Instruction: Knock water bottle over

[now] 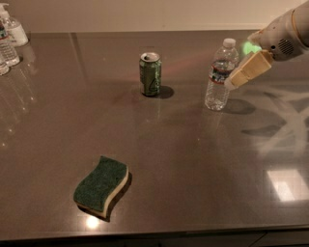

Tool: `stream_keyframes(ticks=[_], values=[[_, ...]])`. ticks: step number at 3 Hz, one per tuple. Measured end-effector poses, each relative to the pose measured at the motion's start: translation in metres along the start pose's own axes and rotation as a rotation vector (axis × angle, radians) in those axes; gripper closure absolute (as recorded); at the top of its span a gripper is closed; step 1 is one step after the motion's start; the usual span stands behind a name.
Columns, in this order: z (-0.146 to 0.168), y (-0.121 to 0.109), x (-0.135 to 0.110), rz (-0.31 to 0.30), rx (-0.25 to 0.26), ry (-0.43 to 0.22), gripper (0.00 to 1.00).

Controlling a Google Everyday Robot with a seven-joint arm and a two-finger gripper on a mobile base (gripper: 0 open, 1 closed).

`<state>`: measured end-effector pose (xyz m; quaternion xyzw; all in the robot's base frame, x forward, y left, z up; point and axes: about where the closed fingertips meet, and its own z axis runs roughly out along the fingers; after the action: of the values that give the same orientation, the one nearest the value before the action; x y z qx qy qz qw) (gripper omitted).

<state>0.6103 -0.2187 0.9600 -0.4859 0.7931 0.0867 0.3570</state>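
Surface: We see a dark grey-brown polished table (193, 159) with pale reflections of light, strongest to the right of the green can (150, 74).
Room: A plain pale wall (145, 14) runs along the table's far edge, behind the can.
Landmark: The can stands upright, its top opened.
Water bottle: The water bottle (221, 77) stands upright to the right of the can, on about the same line.
Labels: The bottle's band shows red, white and blue; the can carries pale marks on green. We cannot read writing on either.
Gripper: The tan gripper (248, 71) is right of the can, slanting down to the bottle's right side at label height; we cannot confirm contact.
Jaw state: We cannot tell whether it is wide or narrow.
Arm: The white arm (285, 34) enters from the upper right, a patch of green glare beside it.
Sponge: A green sponge (101, 184) lies well nearer than the can, slightly left.
Other bottles: Small clear bottles (7, 46) and a white pump-top bottle (14, 29) stand far left of the can.
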Motion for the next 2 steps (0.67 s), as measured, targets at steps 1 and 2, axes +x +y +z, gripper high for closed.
stream_keyframes(ticks=[1, 2], values=[[0.017, 0.001, -0.008, 0.026, -0.034, -0.057, 0.00], [0.032, 0.002, -0.015, 0.030, -0.060, -0.132, 0.00]])
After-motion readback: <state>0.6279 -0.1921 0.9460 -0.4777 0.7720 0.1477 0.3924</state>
